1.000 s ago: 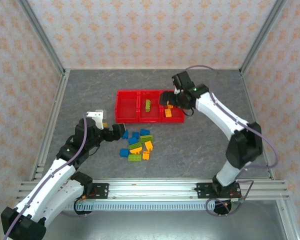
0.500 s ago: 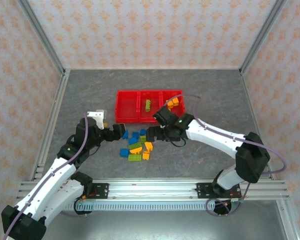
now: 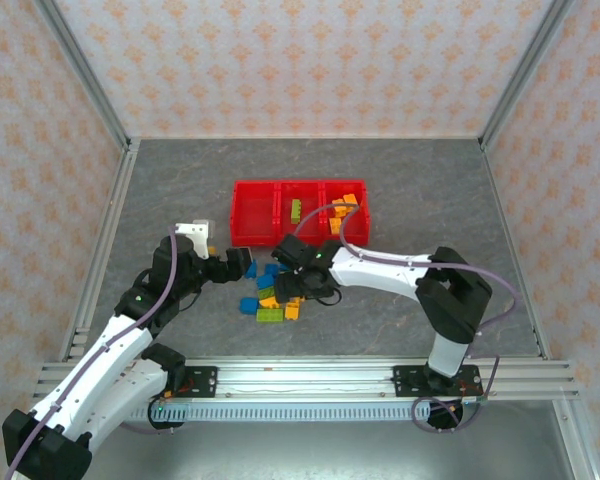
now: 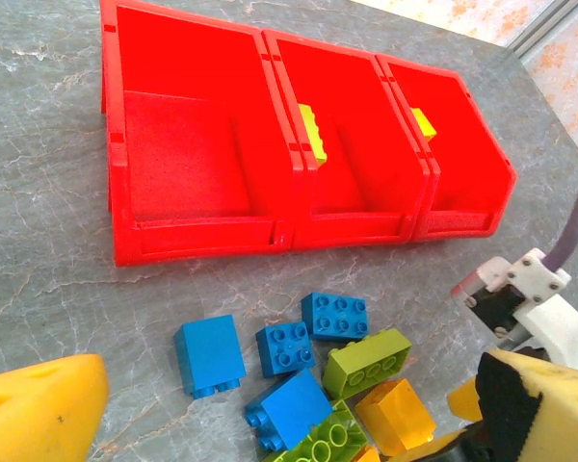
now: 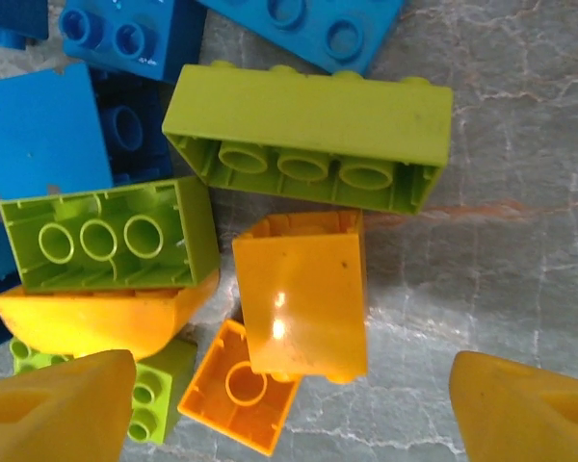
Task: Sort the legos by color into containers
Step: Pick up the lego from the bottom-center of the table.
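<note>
Three joined red containers (image 3: 255, 212) stand at mid-table. The left one (image 4: 188, 144) is empty, the middle holds a lime brick (image 3: 296, 209), and the right holds orange bricks (image 3: 342, 212). The loose legos (image 3: 270, 296) lie in a pile in front of them. My right gripper (image 3: 294, 287) hangs open low over the pile. An orange brick (image 5: 303, 294) lies between its fingers, untouched, beside an upturned orange one (image 5: 239, 387) and lime bricks (image 5: 313, 135). My left gripper (image 3: 238, 264) is open at the pile's left edge, facing blue bricks (image 4: 208, 354).
The grey table (image 3: 410, 190) is ringed by metal frame posts and patterned walls. The right arm's forearm (image 3: 380, 270) stretches across the space in front of the bins. Open floor lies left of the bins and at the right side.
My right arm swung from above the right bin down and left to the pile, leaving an orange brick in that bin. The left arm has not moved.
</note>
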`<state>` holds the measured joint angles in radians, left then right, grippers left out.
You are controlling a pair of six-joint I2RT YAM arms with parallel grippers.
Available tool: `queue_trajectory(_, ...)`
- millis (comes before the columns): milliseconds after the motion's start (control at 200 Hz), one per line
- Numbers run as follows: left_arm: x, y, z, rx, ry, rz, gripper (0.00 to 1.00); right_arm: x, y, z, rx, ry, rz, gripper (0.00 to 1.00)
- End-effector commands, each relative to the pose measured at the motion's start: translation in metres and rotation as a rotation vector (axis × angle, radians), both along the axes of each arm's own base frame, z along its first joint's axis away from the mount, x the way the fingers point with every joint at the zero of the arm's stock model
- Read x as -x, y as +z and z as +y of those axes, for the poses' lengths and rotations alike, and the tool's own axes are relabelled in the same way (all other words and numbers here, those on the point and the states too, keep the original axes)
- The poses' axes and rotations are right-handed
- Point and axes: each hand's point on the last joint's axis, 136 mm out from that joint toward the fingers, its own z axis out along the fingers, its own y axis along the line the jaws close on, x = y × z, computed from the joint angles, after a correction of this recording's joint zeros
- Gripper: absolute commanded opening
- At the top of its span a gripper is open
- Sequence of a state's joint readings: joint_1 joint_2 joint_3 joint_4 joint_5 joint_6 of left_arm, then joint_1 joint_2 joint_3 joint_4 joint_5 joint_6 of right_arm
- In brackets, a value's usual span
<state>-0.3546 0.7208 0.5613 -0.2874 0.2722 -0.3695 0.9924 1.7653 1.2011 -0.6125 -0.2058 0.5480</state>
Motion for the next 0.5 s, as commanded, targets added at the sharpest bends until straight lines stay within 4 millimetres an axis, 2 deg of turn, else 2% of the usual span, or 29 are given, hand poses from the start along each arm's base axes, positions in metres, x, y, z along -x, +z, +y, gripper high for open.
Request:
queue_trajectory(0, -0.002, 0.002, 0.002, -0.005, 0.019, -0.012, 0.99, -0.011, 0.005, 0.002, 0.034, 0.001, -0.046, 0.79)
queue_trajectory(200, -0.002, 0.003, 0.003, -0.005, 0.021, -0.014, 0.99, -0.017, -0.009, -0.002, 0.106, 0.001, -0.046, 0.60)
queue_trajectory(496, -0.002, 0.002, 0.003, -0.006, 0.022, -0.012, 0.99, -0.023, -0.023, -0.010, 0.193, -0.008, -0.059, 0.53)
